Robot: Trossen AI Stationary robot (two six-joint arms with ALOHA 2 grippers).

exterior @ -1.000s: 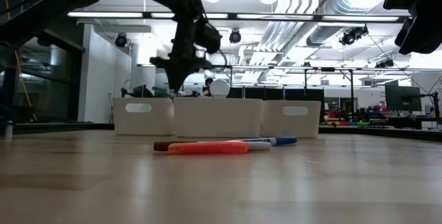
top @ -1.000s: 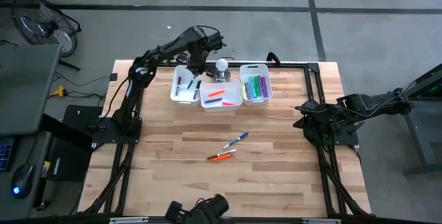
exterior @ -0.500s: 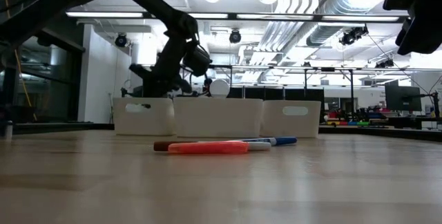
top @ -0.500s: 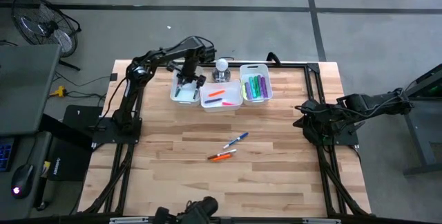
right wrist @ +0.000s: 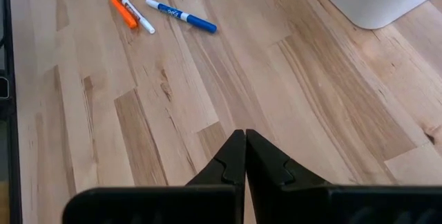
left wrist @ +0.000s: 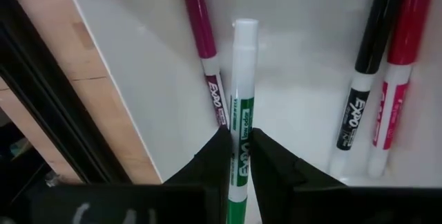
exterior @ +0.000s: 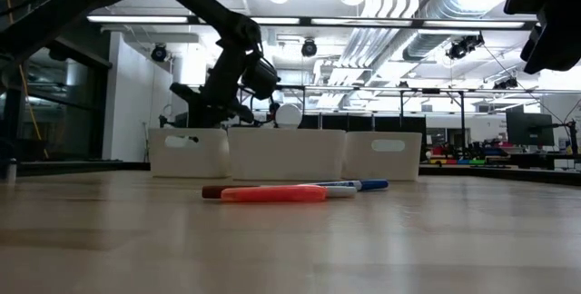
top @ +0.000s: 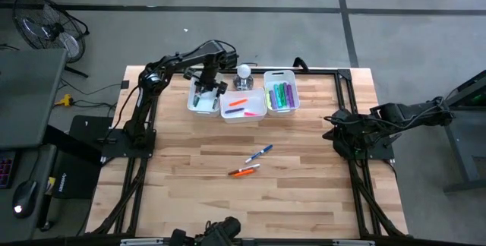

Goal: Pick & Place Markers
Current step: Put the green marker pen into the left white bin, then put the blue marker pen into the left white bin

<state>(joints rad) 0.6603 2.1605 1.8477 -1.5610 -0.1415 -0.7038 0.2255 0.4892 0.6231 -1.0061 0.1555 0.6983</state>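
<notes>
The left gripper [left wrist: 239, 156] hangs over the left white bin [top: 199, 108], its two dark fingers clamped on the barrel of a green-and-white dry-erase marker [left wrist: 240, 106] that points down into the bin. Below it on the bin's smooth white floor lie a magenta marker [left wrist: 205, 51], a black marker [left wrist: 366, 79] and a red marker [left wrist: 397, 65], well apart from the held one. The marker is a thin, stiff plastic cylinder, light and slick, so it probably rolls or pivots easily; a pinch across the labelled middle of the barrel, as here, looks like the steadiest hold.

On the pale plank table [top: 304, 193], a blue marker [top: 259, 153] and an orange marker [top: 244, 171] lie near each other in the open, with a brown-capped one [right wrist: 132, 6] touching the orange. The middle bin [top: 244, 115] holds orange and pink sticks, and the right bin [top: 280, 109] holds green and purple ones.

The right gripper [right wrist: 245, 156] waits at the table's right edge, fingers pressed together on nothing.
</notes>
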